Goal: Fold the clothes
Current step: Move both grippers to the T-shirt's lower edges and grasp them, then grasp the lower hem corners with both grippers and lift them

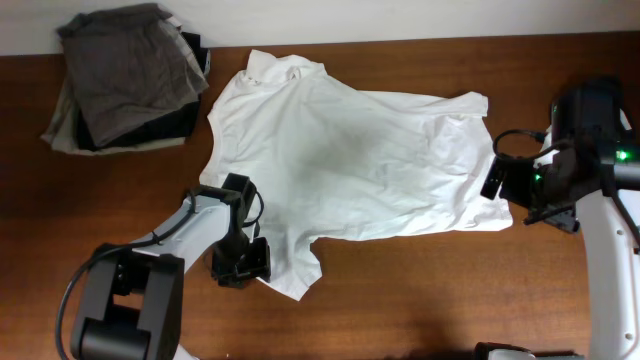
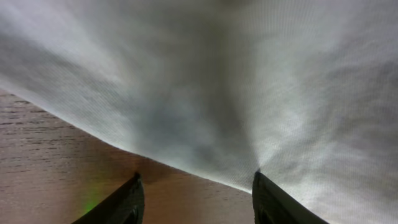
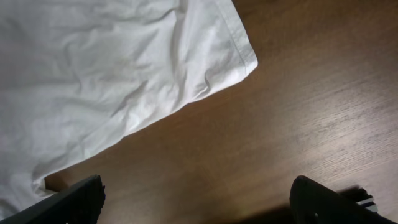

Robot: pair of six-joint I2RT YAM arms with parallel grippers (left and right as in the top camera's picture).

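Note:
The white T-shirt [image 1: 350, 160] lies spread flat on the brown table [image 1: 420, 290], collar toward the back left and hem to the right. My left gripper [image 1: 243, 268] is low at the near sleeve's edge. In the left wrist view it [image 2: 196, 198] stands open: bare wood shows between the fingers, and the fabric's edge [image 2: 205, 124] runs just ahead of them and meets the right fingertip [image 2: 260, 186]. My right gripper [image 1: 498, 180] hovers by the hem's right end. In the right wrist view it [image 3: 199, 202] is wide open over bare wood, with the hem corner [image 3: 239, 59] ahead of it.
A pile of grey, black and beige garments [image 1: 125, 80] sits at the back left corner, close to the shirt's collar. The table's back edge meets a white wall [image 1: 400, 15]. Bare wood lies along the front of the table.

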